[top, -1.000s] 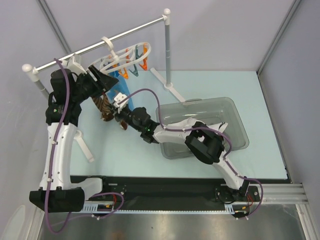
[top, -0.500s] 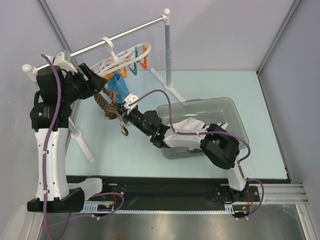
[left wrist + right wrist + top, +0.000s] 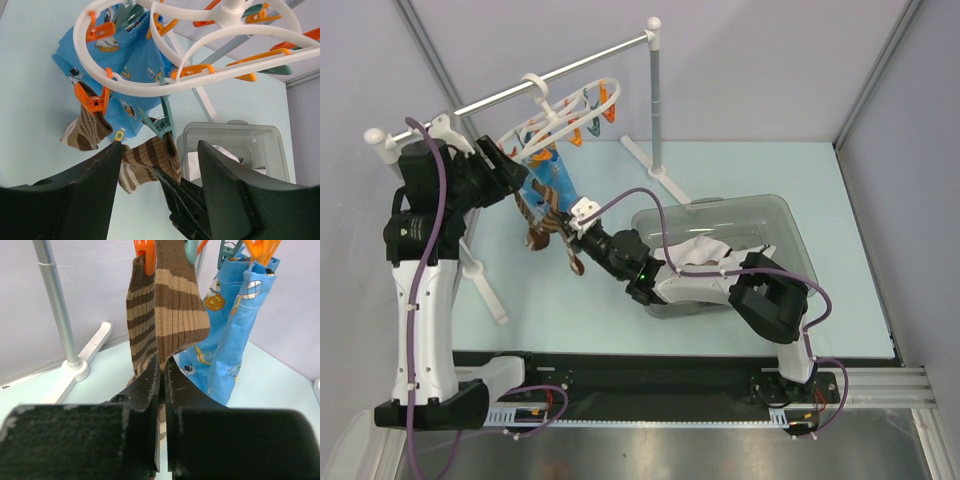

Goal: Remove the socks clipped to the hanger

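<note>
1. Hanger. The hanger hangs by its hook from the rail, at 11 o'clock on the bench. Its white ring tilts and carries orange and teal clips.

2. Socks. Two brown socks with tan stripes are clipped to the ring.
   - The striped sock hangs from a teal clip.
   - The second striped sock hangs from an orange clip, just beside the first at its 9 o'clock in the left wrist view.
   - A blue printed cloth hangs behind both.

3. Right hand. The right hand is closed tight on the lower edge of the striped sock. The fabric is pinched between both fingers, and the sock runs straight up from them to its clip.

4. Left hand. The left hand stands wide, with nothing between its fingers. It sits at 10 o'clock from the right hand, just below the ring and pointed slightly downward.

5. Bin. A grey translucent bin stands on the bench at 3 o'clock from the right hand. It contains pale fabric whose type cannot be determined.
</note>
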### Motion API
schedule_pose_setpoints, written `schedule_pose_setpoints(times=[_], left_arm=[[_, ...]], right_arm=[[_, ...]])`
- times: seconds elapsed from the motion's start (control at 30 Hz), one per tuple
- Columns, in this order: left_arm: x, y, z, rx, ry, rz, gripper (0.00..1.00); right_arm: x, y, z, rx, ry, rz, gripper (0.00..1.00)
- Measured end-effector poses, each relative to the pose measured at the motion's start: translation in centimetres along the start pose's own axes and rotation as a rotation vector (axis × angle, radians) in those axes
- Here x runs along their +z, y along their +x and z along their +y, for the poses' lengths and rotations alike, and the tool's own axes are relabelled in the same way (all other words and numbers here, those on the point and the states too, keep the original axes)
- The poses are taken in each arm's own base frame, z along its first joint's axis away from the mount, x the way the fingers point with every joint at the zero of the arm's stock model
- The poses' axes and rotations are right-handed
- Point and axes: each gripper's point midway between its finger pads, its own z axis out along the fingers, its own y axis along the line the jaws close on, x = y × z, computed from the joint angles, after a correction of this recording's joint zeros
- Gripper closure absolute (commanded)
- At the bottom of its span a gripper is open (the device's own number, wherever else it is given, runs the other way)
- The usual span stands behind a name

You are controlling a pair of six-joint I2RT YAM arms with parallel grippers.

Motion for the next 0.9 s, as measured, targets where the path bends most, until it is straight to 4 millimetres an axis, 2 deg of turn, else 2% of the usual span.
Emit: schedule_pose_setpoints(times=[0.23, 0.57, 0.9], left_arm=[[2.0, 1.3, 0.8, -0.03, -0.016, 0.035, 0.33], [3.1, 0.4, 0.5, -0.055, -0.002, 0.009, 0.36], [4.0, 0.8, 0.8, -0.068, -0.012, 0.029, 0.43]], right_arm=[[-0.2, -0.6, 0.8, -0.036, -0.005, -0.015, 1.0], [-0.4, -1.5, 1.1, -0.076, -0.006, -0.03, 1.0], [-0.6, -1.7, 1.8, -0.112, -0.014, -0.031, 1.0]])
